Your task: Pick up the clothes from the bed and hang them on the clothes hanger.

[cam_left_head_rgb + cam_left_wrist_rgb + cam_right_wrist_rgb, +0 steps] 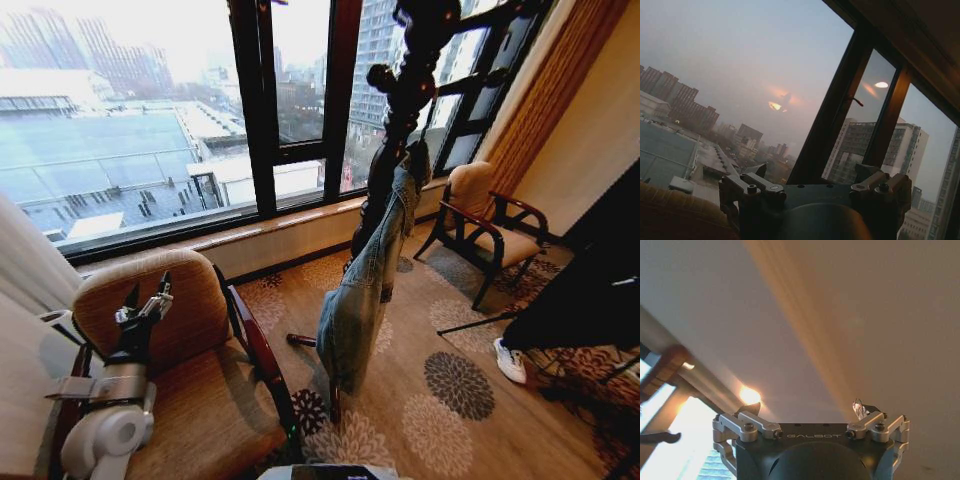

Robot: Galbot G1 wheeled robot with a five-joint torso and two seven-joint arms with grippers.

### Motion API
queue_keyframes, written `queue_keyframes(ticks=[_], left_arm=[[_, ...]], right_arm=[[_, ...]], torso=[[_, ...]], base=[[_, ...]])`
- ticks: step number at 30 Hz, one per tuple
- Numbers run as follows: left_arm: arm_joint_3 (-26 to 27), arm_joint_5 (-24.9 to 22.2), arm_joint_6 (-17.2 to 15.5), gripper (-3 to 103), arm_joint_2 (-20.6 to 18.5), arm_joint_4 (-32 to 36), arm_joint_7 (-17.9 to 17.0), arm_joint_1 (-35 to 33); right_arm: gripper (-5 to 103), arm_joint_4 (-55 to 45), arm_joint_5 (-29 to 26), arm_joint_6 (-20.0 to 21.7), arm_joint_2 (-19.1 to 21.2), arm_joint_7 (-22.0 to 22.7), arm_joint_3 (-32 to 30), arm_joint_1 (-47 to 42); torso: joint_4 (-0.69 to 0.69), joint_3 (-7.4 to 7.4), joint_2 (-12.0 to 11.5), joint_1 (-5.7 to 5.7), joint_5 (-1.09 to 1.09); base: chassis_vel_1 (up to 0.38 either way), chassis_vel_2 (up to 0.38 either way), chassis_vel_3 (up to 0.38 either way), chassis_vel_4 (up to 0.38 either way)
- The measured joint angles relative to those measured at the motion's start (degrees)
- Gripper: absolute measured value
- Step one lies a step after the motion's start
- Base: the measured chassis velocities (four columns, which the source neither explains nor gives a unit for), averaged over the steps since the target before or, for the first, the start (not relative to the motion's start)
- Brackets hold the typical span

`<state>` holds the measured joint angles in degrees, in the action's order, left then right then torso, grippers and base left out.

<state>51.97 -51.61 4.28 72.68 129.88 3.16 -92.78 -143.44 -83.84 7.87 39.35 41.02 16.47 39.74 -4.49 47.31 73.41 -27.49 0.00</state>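
The left end effector points up over the near brown chair, with its two black fingers spread apart and nothing between them. In the left wrist view the same end effector faces the big window, and its fingertips stand wide apart with tall buildings far behind.

The right end effector points up at a pale ceiling. Its fingers are spread wide and hold nothing. The word "GALBOT" is written on its dark body.

A blue jean jacket hangs down from a tall black coat stand in front of the window. The jacket is long and faded, with one sleeve drooping toward the flowered carpet. I cannot tell what holds it at the top. A second brown chair stands by the far wall.
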Motion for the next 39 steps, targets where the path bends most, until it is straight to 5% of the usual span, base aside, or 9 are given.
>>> queue_keyframes(ticks=[4, 8, 9, 15, 23, 30, 39], left_arm=[[-0.1, -0.1, -0.3, 100, -1.5, 0.0, -0.1, 0.3], [-0.7, 0.0, -1.2, 100, -3.0, -0.3, -0.4, 1.1], [-0.7, 0.0, -1.2, 100, -3.0, -0.3, -0.4, 1.1], [-1.4, 1.1, -1.5, 100, -4.9, -3.7, -0.4, 1.8], [-1.4, 3.6, -1.6, 100, -5.2, -6.5, -0.5, 1.9], [-1.4, 6.0, -1.6, 100, -1.9, -7.2, -1.2, 1.3], [-1.1, 6.2, 0.0, 100, 1.0, -7.6, -1.2, 1.3]], right_arm=[[100, 0.1, 5.2, -1.8, 3.6, -2.2, 11.3, 7.9], [100, 0.1, 14.1, -4.7, 7.7, -6.7, 29.6, 18.1], [100, 0.1, 14.1, -4.7, 7.7, -6.7, 29.6, 18.1], [100, 1.3, 35.4, -12.1, 13.6, -14.4, 64.7, 35.4], [100, 11.2, 50.1, -17.1, 17.3, -17.8, 87.9, 47.4], [100, 24.9, 53.6, -21.6, 19.4, -20.6, 108.3, 61.9], [100, 33.9, 53.1, -26.9, 18.3, -29.0, 122.1, 71.0]], torso=[[0.0, -0.01, 0.0, 0.01, 0.02], [0.02, 0.0, 0.0, 0.0, -0.02], [0.02, 0.0, 0.0, 0.0, -0.02], [0.06, 0.01, 0.0, -0.01, -0.01], [0.01, 0.01, 0.0, -0.01, -0.01], [0.03, 0.01, 0.0, -0.01, -0.03], [0.0, 0.02, 0.0, -0.02, -0.01]], base=[[0.0, 0.0, 0.0, 0.0], [0.0, 0.0, 0.0, 0.0], [0.0, 0.0, 0.0, 0.0], [0.0, 0.0, 0.0, 0.0], [0.0, 0.0, 0.0, 0.0], [0.0, 0.0, 0.0, 0.0], [0.0, 0.0, 0.0, 0.0]])
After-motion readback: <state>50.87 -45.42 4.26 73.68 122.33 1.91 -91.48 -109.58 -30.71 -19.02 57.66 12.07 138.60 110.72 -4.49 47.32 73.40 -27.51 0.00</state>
